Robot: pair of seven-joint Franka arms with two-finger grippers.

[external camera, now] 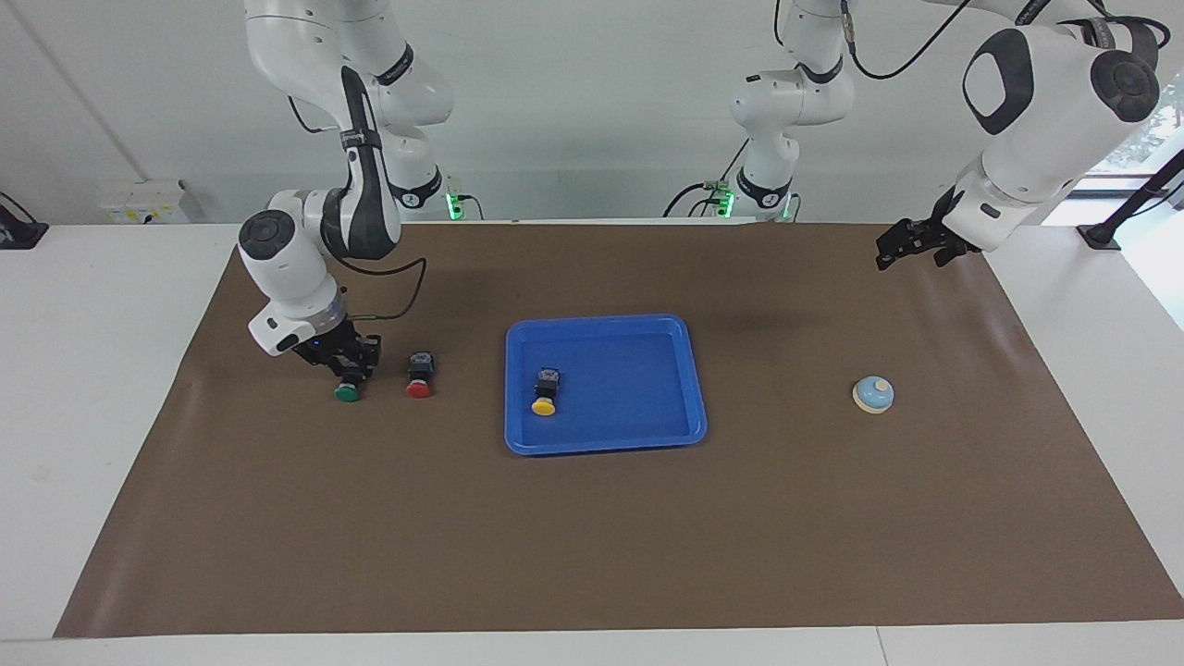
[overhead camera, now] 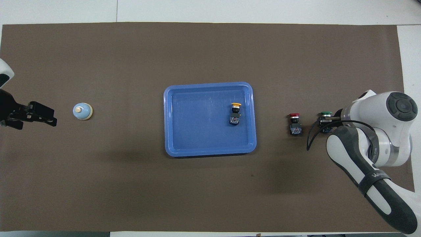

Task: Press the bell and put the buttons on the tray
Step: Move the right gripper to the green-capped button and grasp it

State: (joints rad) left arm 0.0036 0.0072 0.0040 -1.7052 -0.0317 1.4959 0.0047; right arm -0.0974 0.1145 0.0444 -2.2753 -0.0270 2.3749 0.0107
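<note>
The blue tray lies mid-mat with the yellow button lying in it. The red button and the green button lie on the mat toward the right arm's end. My right gripper is down at the mat, its fingers closing around the green button's black body. The light-blue bell stands toward the left arm's end. My left gripper hangs raised over the mat beside the bell, apart from it.
A brown mat covers the white table. The right arm's forearm reaches over the mat's corner nearest its base.
</note>
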